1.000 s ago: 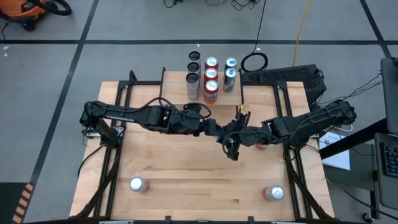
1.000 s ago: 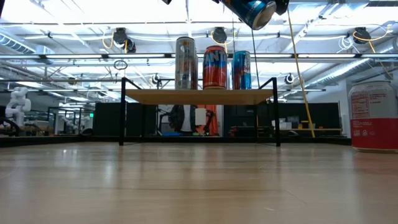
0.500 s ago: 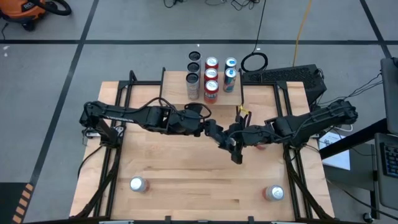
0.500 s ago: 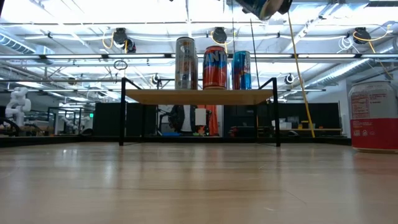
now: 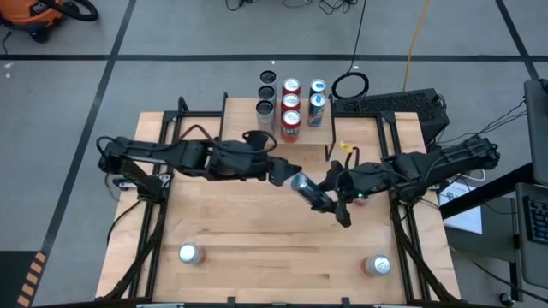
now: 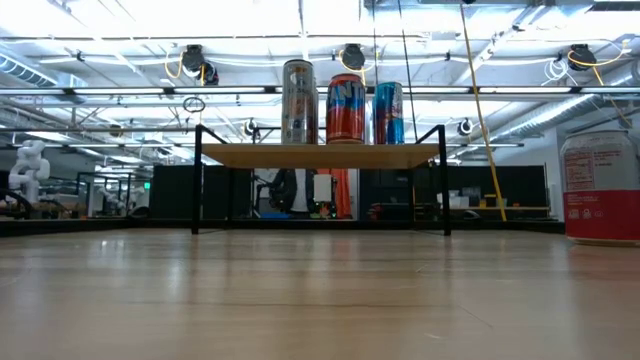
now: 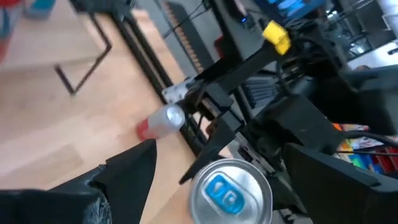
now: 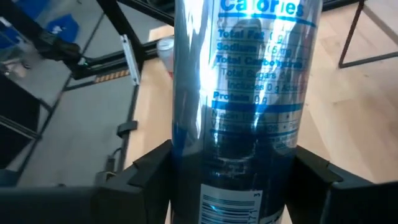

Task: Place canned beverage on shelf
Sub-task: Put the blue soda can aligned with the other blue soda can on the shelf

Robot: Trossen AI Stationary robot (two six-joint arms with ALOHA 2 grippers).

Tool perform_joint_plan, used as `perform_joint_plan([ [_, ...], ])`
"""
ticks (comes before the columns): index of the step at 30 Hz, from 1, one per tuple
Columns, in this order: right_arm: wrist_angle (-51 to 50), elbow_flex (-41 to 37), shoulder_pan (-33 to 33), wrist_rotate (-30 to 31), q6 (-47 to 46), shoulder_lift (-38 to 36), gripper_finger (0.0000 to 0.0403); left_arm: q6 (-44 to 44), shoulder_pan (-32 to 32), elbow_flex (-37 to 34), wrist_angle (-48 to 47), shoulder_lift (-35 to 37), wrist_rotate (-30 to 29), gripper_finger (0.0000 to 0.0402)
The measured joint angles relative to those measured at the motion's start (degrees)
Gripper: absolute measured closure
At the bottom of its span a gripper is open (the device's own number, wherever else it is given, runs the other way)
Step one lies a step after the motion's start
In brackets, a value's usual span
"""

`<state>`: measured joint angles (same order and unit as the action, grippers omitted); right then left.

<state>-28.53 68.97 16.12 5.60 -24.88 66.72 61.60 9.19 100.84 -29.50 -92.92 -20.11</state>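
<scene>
Right now the right gripper [image 5: 318, 197] is clamped on a blue and silver can [image 5: 306, 189], its two dark fingers [image 8: 146, 165] pressed against the can's sides in the right wrist view, with the nutrition label facing the camera. Seen from above, that can lies tilted over the middle of the table [image 5: 257, 248], lifted clear of the wood, with its silver top pointing toward the left arm. The left gripper [image 5: 278, 174] sits just beside that end of the can, fingers spread wide and gripping nothing; in its own wrist view the can's silver lid with the blue tab [image 7: 229, 190] shows between its two dark fingers [image 7: 127, 171], apart from both. Beyond both grippers, at the far edge of the table, stands the shelf [image 6: 320, 155], its light board on thin black legs, carrying upright cans [image 6: 344, 108]: a silver one, a red and orange one and a blue one in the level view, more behind them from above. On the near side of the left gripper a silver-topped can [image 5: 189, 253] stands by itself, and on the near side of the right gripper stands a red one [image 5: 378, 266]. Another red can [image 7: 160, 121] stands upright by the table's edge, past the left gripper's fingers.
</scene>
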Motion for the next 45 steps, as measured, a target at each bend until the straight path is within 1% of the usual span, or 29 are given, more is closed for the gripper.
perform_joint_plan([
  [2,0.12,0.0,-0.02,-1.18,-0.77,-0.98,0.0188,-3.0,0.04,0.0,0.89,0.94,-0.44,0.0047],
  [9,1.95,0.0,-0.02,-1.57,-2.31,-4.7,0.0188,-12.61,0.35,0.0,2.63,3.28,-0.28,0.0047],
  [14,8.5,0.0,-0.04,-2.98,-2.57,-6.72,0.0188,-18.2,0.7,0.0,5.95,3.63,3.78,0.0047],
  [16,11.91,0.0,-0.04,-3.16,-2.49,-7.07,0.0188,-19.31,0.76,0.0,7.53,3.63,6.09,0.0047],
  [18,15.39,0.0,-0.04,-3.81,-2.0,-7.19,0.0188,-20.26,1.2,0.0,8.87,3.63,6.72,0.0047],
  [22,21.95,0.0,-0.04,-5.97,-1.4,-7.17,0.0188,-22.64,2.6,-0.01,10.55,3.6,6.29,0.0047],
  [28,31.07,0.0,-0.04,-5.89,-1.44,-7.0,0.0188,-27.28,5.01,-0.02,15.72,3.6,6.01,0.0047],
  [35,40.73,0.0,-0.04,-5.8,-1.03,-6.44,0.0188,-27.62,6.47,-0.07,19.22,2.66,4.07,0.0047],
  [39,42.91,0.01,-0.05,-5.76,-1.19,-5.85,0.0188,-29.66,6.8,-0.09,22.85,1.97,3.53,0.0047],
  [41,43.44,0.02,-0.38,-5.72,-1.2,-5.41,0.0188,-30.77,6.84,-0.03,26.39,1.05,3.53,0.0047],
  [45,44.96,0.02,-0.42,-5.62,-1.06,-3.86,0.0188,-32.15,6.86,-0.1,28.92,0.0,4.19,0.0047],
])
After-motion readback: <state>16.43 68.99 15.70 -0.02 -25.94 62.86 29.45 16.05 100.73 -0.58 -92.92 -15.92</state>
